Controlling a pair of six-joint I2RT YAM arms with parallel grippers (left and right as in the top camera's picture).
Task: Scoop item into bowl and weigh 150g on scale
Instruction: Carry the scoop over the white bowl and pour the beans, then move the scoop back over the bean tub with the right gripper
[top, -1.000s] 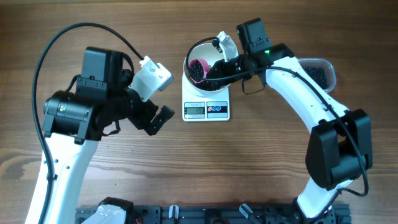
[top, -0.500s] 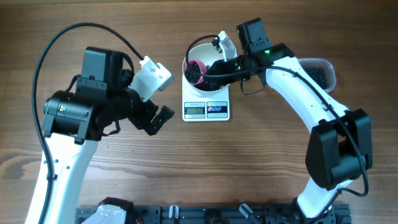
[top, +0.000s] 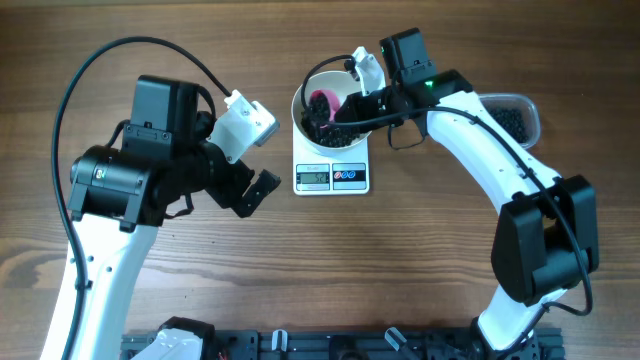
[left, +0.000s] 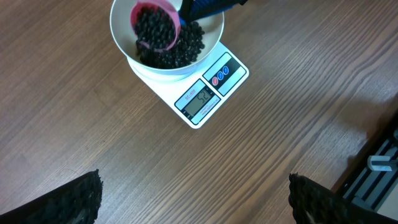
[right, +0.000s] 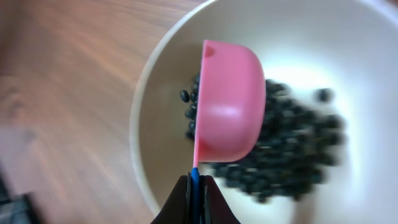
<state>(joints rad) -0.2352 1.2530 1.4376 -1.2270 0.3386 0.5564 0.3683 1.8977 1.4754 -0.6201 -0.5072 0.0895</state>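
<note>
Wooden table (top: 420, 260): right gripper (right: 196, 186) clamps the pink scoop (right: 230, 102) over the bowl (right: 155, 81), tub (top: 520, 115) nearby; left gripper (left: 196, 196) spread.

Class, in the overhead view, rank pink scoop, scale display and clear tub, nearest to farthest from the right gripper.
1. Pink scoop, held by the right gripper.
2. Scale display, toward the robot.
3. Clear tub, far right in view.

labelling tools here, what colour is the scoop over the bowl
The scoop is pink, clearest in the right wrist view.
</note>
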